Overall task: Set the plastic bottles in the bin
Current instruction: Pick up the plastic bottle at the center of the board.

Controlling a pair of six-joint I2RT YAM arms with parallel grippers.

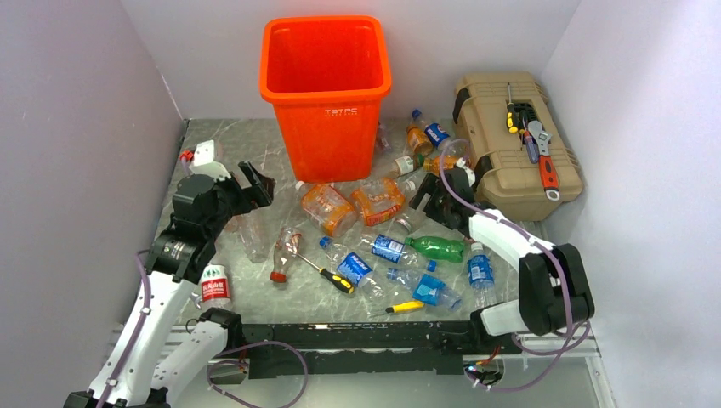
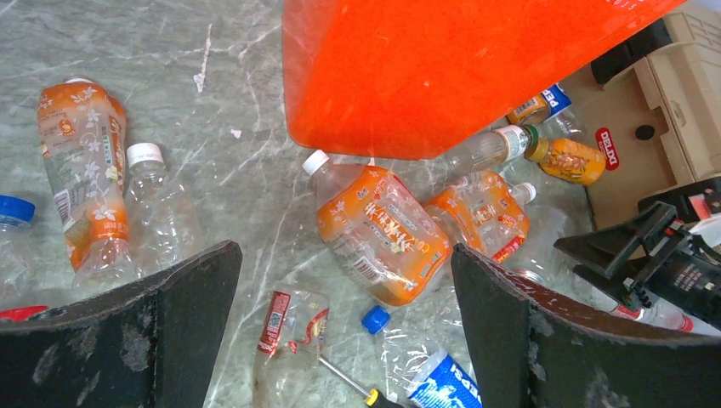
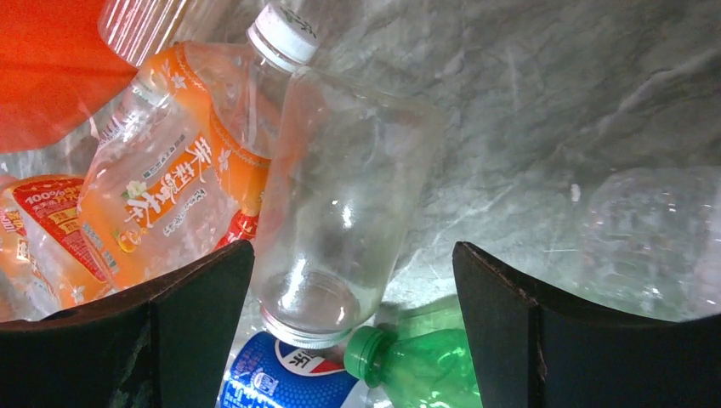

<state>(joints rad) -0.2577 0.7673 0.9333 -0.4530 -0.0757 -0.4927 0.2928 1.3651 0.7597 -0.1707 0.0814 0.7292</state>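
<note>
On the grey-green, veined stone-pattern table, the plastic bottles lie scattered on their sides between the two arms. Most of them are just in front of and to the right of the bin.

1. The bin is a tall, glossy orange container of square section. It tapers toward its base and has a thick rolled rim and white lettering on the near wall. It stands upright at the far centre of the table.
2. The bottles are thin transparent plastic. Several are crumpled and creased. Several carry orange printed labels. One is translucent green. Others have blue labels and blue caps.
3. The left gripper hovers above the table near the bin's left side. Its flat, scuffed black fingers are spread fully apart, with nothing between them.
4. The right gripper is low over the pile with its jaws wide apart. A smooth, label-free clear bottle lies between them. It is close to one finger, with a visible gap to the other, so it is not clamped.
5. A tan moulded toolbox with a ribbed lid stands to the right of the bin. A red-handled wrench rests on it.
6. A yellow-handled screwdriver lies among the bottles.
</note>
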